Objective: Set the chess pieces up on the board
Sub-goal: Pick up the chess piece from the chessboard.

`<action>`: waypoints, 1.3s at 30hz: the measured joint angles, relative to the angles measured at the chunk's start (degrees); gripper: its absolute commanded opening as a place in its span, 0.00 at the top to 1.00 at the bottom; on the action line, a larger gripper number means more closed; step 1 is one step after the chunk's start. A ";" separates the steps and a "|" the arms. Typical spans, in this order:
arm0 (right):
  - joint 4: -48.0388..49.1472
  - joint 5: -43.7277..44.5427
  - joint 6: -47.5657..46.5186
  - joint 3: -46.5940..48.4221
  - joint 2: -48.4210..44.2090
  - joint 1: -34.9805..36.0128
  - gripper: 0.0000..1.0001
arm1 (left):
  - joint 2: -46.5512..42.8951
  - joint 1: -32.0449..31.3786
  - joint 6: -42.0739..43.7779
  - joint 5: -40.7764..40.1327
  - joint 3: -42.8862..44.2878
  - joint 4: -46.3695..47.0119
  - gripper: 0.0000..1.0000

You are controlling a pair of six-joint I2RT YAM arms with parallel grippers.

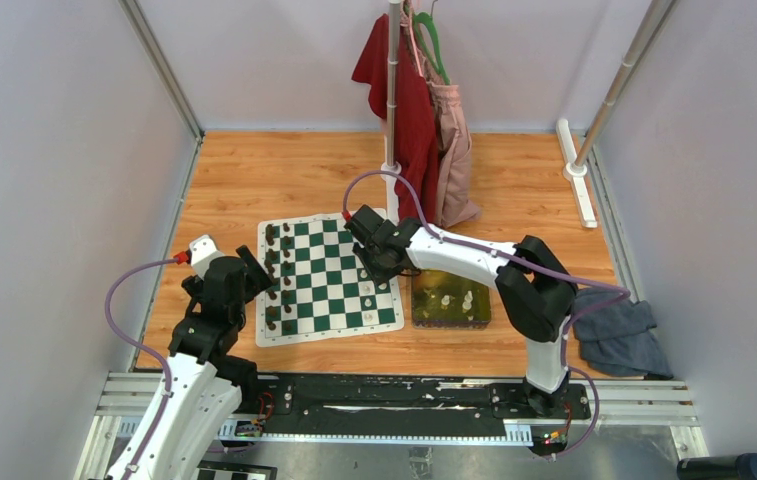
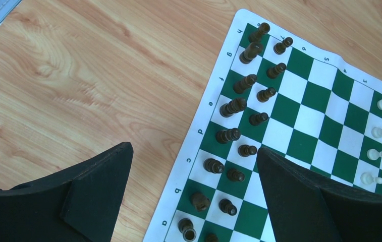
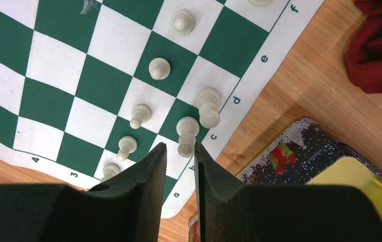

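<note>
Directly at the tip of the right tool (image 3: 180,146), one cream-white chess piece (image 3: 187,132) is seen standing upright on the board (image 3: 52,65), with its top in the narrow gap between the two fingers. The fingers are held only slightly apart. Whether they press on the piece or merely flank it cannot be told.

Just beyond that piece and a little to the tool's right, a taller white piece (image 3: 209,107) is set beside the lettered border. Three white pawns (image 3: 140,116) are lined up to the tool's left, the nearest partly hidden by the left finger, and two more (image 3: 159,68) are placed farther ahead. Off the board, to the tool's right, a yellow-green tray (image 3: 360,176) is seen on the tabletop (image 3: 299,85).

The left tool (image 2: 194,148) is held wide open with nothing between its fingers, above the board's near-left border. Ahead of it, two rows of dark chessmen (image 2: 234,106) are ranged along that side, while the white pieces are seen far to its right.
</note>
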 measured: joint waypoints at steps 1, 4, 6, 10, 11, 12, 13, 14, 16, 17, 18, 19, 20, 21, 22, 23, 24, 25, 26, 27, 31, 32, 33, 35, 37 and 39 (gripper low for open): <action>0.02 -0.02 0.00 0.00 0.09 0.00 0.69 | 0.00 0.00 0.00 -0.02 0.00 0.00 0.00; 0.17 -0.04 0.02 0.00 0.28 0.00 0.70 | 0.00 0.00 0.02 -0.02 0.00 0.00 0.00; 0.24 -0.04 0.00 0.00 0.31 0.00 0.70 | 0.02 0.00 0.00 -0.02 0.00 0.00 0.00; 0.42 -0.20 0.00 0.00 0.44 0.00 0.71 | 0.33 0.00 0.00 -0.02 0.00 0.00 0.00; 0.50 -0.33 0.00 0.00 0.52 0.00 0.71 | 0.37 0.00 0.02 -0.02 0.00 0.00 0.00; 0.61 -0.46 0.00 0.00 0.66 0.00 0.71 | 0.42 0.00 0.00 -0.02 0.00 0.00 0.00; 0.66 -0.48 0.00 0.00 0.72 0.00 0.72 | 0.46 0.00 0.00 -0.02 0.00 0.02 0.00; 0.70 -0.50 0.00 -0.02 0.81 -0.02 0.72 | 0.50 0.00 0.00 -0.02 0.00 0.02 0.00; 0.90 -0.55 0.00 -0.11 1.03 -0.02 0.73 | 0.59 0.00 0.00 -0.02 0.00 0.00 0.00; 1.07 -0.63 0.00 -0.28 1.11 -0.02 0.75 | 0.66 0.00 0.00 -0.02 0.00 0.00 0.00; 1.05 -0.74 0.00 -0.46 1.20 -0.02 0.77 | 0.68 0.00 0.00 -0.04 0.00 0.00 0.00; 1.05 -0.85 0.02 -0.70 1.22 -0.02 0.79 | 0.72 0.00 0.00 -0.04 0.00 0.00 0.00; 1.05 -0.85 0.00 -0.76 1.22 -0.02 0.81 | 0.72 0.00 0.00 -0.04 0.00 0.00 0.00; 1.07 -0.85 -0.02 -0.85 1.22 -0.02 0.82 | 0.74 0.00 0.00 -0.04 0.00 0.00 0.00; 1.09 -0.85 -0.02 -0.87 1.22 -0.04 0.83 | 0.74 0.00 0.00 -0.04 0.00 0.00 0.00; 1.11 -0.85 -0.02 -0.87 1.25 -0.07 0.84 | 0.74 0.00 0.00 -0.04 0.00 0.00 0.00; 1.11 -0.85 -0.02 -0.87 1.25 -0.07 0.86 | 0.74 0.00 0.00 -0.04 0.00 0.00 0.00; 1.14 -0.83 -0.02 -0.87 1.25 -0.07 0.87 | 0.74 0.00 0.00 -0.04 0.00 0.02 0.00; 1.14 -0.83 -0.02 -0.87 1.22 -0.07 0.89 | 0.74 0.00 0.02 -0.04 0.00 0.02 0.00; 1.14 -0.81 -0.02 -0.87 1.22 -0.07 0.89 | 0.74 0.00 0.00 -0.04 0.00 0.02 0.00; 1.07 -0.81 -0.04 -0.87 1.22 -0.07 0.95 | 0.74 0.00 0.00 -0.04 0.00 0.00 0.00; 1.05 -0.81 -0.11 -0.87 1.22 -0.07 0.96 | 0.74 0.00 0.00 -0.04 0.00 0.00 0.00; 1.01 -0.81 -0.20 -0.85 1.22 -0.07 0.98 | 0.74 0.00 0.02 -0.04 0.00 0.00 0.00; 0.55 -0.81 -0.35 -0.66 1.22 -0.07 1.00 | 0.74 0.00 0.00 -0.04 0.00 0.02 0.00; -0.68 -0.79 -0.55 0.07 1.22 -0.07 1.00 | 0.74 0.00 0.00 -0.04 0.00 0.00 0.00; -2.32 -0.74 -0.72 1.57 1.22 -0.07 1.00 | 0.72 0.00 0.00 -0.04 0.00 0.02 0.00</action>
